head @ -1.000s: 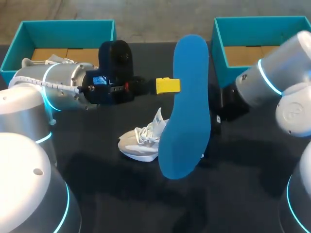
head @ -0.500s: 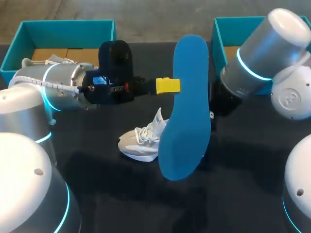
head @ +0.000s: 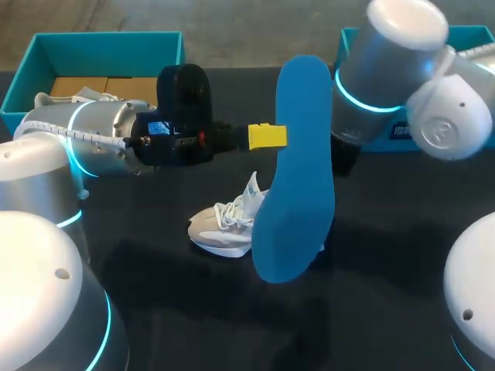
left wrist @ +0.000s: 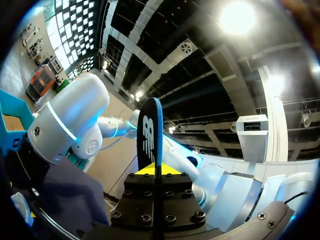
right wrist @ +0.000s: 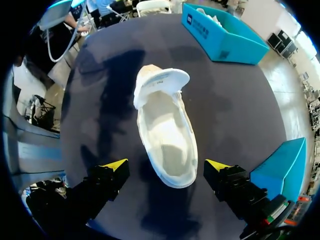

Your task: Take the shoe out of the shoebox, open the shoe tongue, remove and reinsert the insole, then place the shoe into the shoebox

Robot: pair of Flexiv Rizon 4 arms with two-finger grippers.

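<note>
Fingers of right gripper [right wrist: 166, 165] spread wide, hanging above white shoe [right wrist: 167, 135], not touching it. Shoe lies on dark matte table [right wrist: 235, 110]; mesh upper, tongue flipped open, pale interior showing. Left gripper [head: 267, 137] pinches smooth blue foam insole [head: 298, 170], held upright above shoe. Teal left shoebox [head: 46, 46] and right shoebox [head: 346, 42] at far edge. Since a second ago: right arm [head: 387, 69] swung up across right shoebox; insole unmoved.

Right arm [head: 383, 73] higher, nearer the insole [head: 298, 170].
</note>
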